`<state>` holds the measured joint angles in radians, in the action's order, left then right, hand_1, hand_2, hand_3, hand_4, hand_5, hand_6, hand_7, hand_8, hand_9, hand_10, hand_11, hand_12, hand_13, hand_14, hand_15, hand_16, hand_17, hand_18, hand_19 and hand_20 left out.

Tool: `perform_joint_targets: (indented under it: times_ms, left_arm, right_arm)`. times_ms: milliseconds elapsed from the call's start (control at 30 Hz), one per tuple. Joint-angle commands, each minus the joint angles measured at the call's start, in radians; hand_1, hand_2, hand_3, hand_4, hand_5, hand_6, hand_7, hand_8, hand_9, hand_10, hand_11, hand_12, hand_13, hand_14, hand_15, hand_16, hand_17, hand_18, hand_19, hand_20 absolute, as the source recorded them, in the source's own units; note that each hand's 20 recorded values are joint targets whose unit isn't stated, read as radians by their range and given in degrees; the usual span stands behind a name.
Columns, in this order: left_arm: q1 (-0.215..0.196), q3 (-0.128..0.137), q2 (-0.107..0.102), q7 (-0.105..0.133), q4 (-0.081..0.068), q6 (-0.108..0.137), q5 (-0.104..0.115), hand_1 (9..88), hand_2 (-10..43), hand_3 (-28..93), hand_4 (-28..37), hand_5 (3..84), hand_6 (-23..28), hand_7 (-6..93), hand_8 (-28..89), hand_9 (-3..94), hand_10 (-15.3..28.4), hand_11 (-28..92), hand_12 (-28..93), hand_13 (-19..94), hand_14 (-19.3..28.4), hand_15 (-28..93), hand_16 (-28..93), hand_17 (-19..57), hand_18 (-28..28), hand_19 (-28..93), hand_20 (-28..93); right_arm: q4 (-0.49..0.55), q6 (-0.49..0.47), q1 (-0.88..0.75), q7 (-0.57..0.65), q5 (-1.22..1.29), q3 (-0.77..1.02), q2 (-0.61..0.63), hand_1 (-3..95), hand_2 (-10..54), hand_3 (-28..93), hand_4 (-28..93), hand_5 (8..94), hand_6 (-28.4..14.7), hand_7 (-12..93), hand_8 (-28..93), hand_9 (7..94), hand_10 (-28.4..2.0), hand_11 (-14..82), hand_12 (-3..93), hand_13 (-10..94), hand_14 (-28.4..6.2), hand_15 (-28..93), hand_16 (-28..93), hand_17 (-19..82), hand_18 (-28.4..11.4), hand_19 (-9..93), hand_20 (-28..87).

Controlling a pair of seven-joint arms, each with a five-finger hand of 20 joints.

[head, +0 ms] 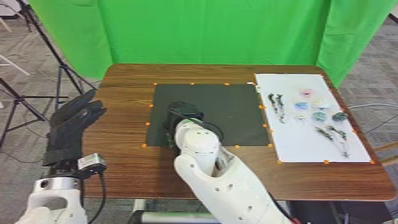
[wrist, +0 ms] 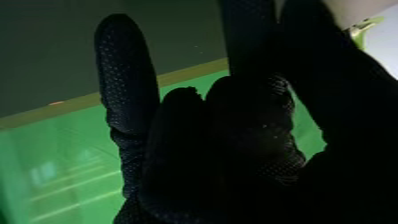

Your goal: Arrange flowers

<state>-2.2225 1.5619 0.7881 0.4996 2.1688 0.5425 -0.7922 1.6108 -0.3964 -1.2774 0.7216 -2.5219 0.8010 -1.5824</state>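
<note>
Leafy stems (head: 281,104): we count two pairs, lying on white sheet (head: 300,149).
Flower heads (head: 306,92): pink, blue, green, grouped near stems.

Table (head: 123,127): wood, brown, grained, smooth. Mat (head: 240,117): black, smooth, matt. Sheet (head: 298,149): white, paper-like, smooth, matt. Curtain (head: 209,37): green cloth, creased. Right arm (head: 233,187): white, plastic-looking, smooth. Left hand (head: 67,132): black fabric, matt. Right hand (head: 183,109): black fabric, finely dotted, rough-looking.

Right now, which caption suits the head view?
Right robot hand over a black mat, flowers and stems on white paper beside it.
</note>
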Motion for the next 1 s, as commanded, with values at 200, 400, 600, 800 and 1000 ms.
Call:
perform_joint_targets:
  times_ms: [200, 400, 600, 800, 1000]
  left_arm:
    - [-0.04, 0.025, 0.015, -0.008, 0.006, -0.009, -0.009, 25.7, 3.9, 83, -18.4, 38.3, 8.4, 16.3, -11, 36.0, 19.5, 34, 7, 25, 26.9, 62, -16, -9.1, 21.8, 57, 2]
    - [-0.172, 0.119, 0.024, 0.034, 0.033, 0.026, 0.015, 25.4, 4.1, 82, -19.1, 39.8, 9.4, 17.1, -11, 36.8, 19.8, 36, 8, 25, 26.9, 62, -16, -9.1, 21.8, 57, 2]
    - [-0.282, 0.181, 0.046, 0.059, 0.058, 0.04, 0.028, 24.7, 4.1, 82, -20.4, 40.7, 9.8, 17.9, -11, 37.3, 20.0, 37, 8, 25, 27.0, 62, -16, -9.1, 21.8, 57, 2]
    - [-0.328, 0.196, 0.054, 0.075, 0.068, 0.048, 0.041, 24.5, 4.3, 82, -21.3, 40.8, 9.8, 17.8, -11, 37.4, 20.1, 37, 8, 25, 27.1, 62, -16, -9.0, 21.8, 57, 2]
    - [-0.342, 0.183, 0.016, 0.12, 0.068, 0.073, 0.082, 24.2, 4.4, 83, -21.2, 40.9, 9.9, 17.6, -11, 37.4, 20.0, 37, 8, 25, 27.1, 62, -16, -9.0, 21.8, 57, 2]
  right_arm:
    - [0.012, 0.009, 0.019, 0.014, -0.007, -0.032, 0.023, 35.3, -5.3, 73, -21, 91.6, -5.7, 24, -5, 93.7, -6.2, 68.6, 22.2, 94, -3.8, 83, 15, 52, -16.1, 93, -28]
    - [0.074, 0.054, 0.068, 0.011, 0.037, -0.088, 0.107, 30.1, -1.0, 72, -20, 87.9, -6.9, 23, -6, 93.6, -7.8, 63.7, 26.8, 94, -6.3, 79, 19, 49, -18.2, 93, -28]
    - [0.174, 0.074, 0.107, 0.002, 0.035, -0.11, 0.222, 24.0, 6.4, 69, -19, 77.8, -9.2, 22, -7, 85.6, -13.1, 57.9, 28.6, 88, -10.5, 72, 23, 44, -23.1, 92, -27]
    - [0.265, 0.081, 0.083, -0.012, 0.126, -0.064, 0.312, 22.9, 8.1, 69, -18, 72.1, -10.8, 20, -7, 80.6, -16.9, 54.2, 27.0, 83, -12.5, 70, 22, 43, -24.1, 92, -26]
    - [0.334, 0.074, 0.007, -0.112, 0.143, -0.014, 0.356, 21.0, 13.4, 73, -18, 68.8, -9.4, 21, -9, 72.9, -20.1, 41.8, 21.2, 74, -16.4, 70, 18, 36, -26.3, 88, -20]
